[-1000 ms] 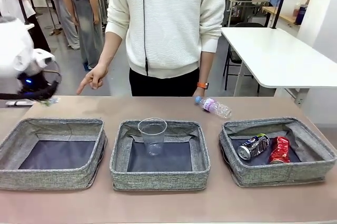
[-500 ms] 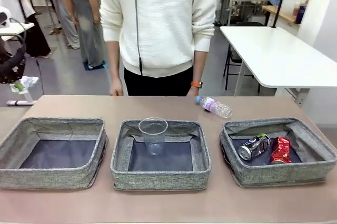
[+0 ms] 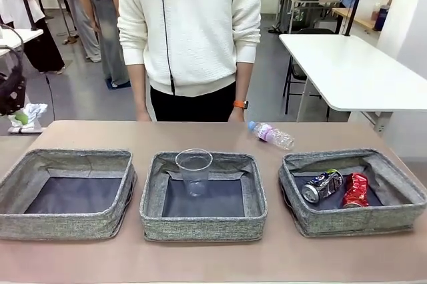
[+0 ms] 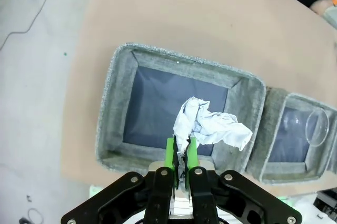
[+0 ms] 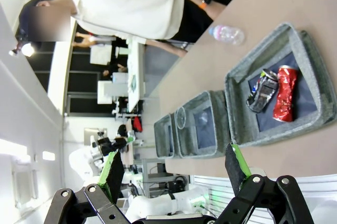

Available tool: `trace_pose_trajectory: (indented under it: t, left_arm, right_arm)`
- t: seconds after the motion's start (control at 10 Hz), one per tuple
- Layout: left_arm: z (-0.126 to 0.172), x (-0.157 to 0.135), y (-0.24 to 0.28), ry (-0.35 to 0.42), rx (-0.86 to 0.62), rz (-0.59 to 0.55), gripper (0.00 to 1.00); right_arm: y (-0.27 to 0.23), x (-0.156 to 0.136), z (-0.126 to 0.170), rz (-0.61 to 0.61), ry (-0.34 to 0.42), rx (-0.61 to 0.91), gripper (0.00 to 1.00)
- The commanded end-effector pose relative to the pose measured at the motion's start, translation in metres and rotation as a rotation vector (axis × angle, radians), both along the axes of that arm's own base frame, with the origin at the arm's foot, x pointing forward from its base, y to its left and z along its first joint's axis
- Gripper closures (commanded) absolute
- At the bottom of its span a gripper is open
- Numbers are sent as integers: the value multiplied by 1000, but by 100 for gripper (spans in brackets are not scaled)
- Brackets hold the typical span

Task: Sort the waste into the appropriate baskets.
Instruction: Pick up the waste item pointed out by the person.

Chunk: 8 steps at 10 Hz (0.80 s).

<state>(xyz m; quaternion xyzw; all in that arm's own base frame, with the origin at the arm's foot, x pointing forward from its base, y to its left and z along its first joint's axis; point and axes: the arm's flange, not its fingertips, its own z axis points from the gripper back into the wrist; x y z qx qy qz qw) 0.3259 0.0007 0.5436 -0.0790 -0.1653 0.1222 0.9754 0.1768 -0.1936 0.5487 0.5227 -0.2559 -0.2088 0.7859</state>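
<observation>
- The crumpled white paper [image 4: 210, 129] is pinched at one edge between the green pads of the left gripper [image 4: 179, 148]. Its jaws are clamped nearly together on it.
- In the front view this paper [image 3: 28, 114] hangs clear of the table [image 3: 213, 257], above its far left corner. The left wrist view looks down past it into the left basket [image 4: 113, 103], which has nothing in it.
- The clear plastic cup [image 3: 194, 171] stands upright in the middle basket [image 3: 200, 227], near its far wall.
- The crushed dark blue-silver can [image 3: 321, 185] and crushed red can [image 3: 355, 190] lie side by side in the right basket [image 3: 353, 221].
- The clear bottle [image 3: 271, 135] lies on its side near the table's far edge, outside any basket.
- The right gripper [image 5: 174, 169] stands spread wide, holding nothing.
- By my reading three pieces are sorted. The paper's drop and the bottle are not yet done.
</observation>
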Motion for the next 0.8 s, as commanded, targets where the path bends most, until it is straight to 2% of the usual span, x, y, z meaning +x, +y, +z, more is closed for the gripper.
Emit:
trace_pose_trajectory:
  t: [0.0,0.1,0.3,0.5,0.7]
  left_arm:
    - [-7,-18,-14,5,-13,10,92]
    - [14,-17,-51,-31,-53,-57,92]
    - [76,-15,-167,-16,-18,-250,92]
    - [114,-19,-270,22,-5,-305,92]
    - [145,-33,-343,40,-56,-348,92]
  right_arm:
    - [-2,0,1,5,-23,-4,0]
    - [-2,0,1,5,-23,-4,0]
    - [-2,0,1,5,-23,-4,0]
    - [-2,0,1,5,-23,-4,0]
    - [-2,0,1,5,-23,-4,0]
